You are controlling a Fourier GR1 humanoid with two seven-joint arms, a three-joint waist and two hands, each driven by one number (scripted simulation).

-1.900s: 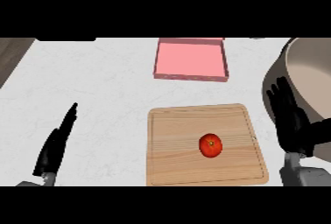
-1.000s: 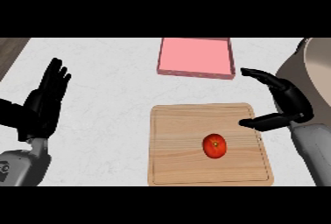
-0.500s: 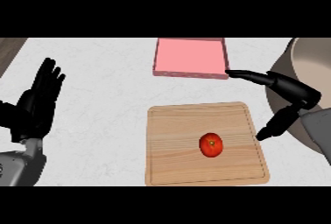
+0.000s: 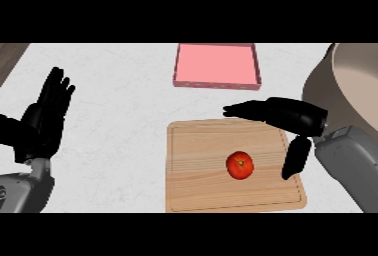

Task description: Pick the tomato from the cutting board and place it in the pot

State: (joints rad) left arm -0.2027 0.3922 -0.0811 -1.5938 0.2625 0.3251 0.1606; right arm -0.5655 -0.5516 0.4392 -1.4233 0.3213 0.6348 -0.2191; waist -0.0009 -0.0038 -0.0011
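Observation:
A red tomato (image 4: 240, 165) lies on the wooden cutting board (image 4: 199, 185), near the board's middle. My right hand (image 4: 291, 118) hovers over the board's upper right corner, open, fingers stretched to the left and thumb pointing down just right of the tomato, apart from it. The big tan pot (image 4: 353, 87) shows partly at the right edge, behind that hand. My left hand (image 4: 43, 122) rests open at the left edge, fingers up.
A pink square container (image 4: 218, 66) stands at the back, beyond the board. White counter lies between the left hand and the board. A dark strip marks the counter's far left corner.
My right hand has swung left and down over the board's upper right corner, nearer the tomato. The left hand rose at the left edge earlier and now holds still. The tomato has not moved.

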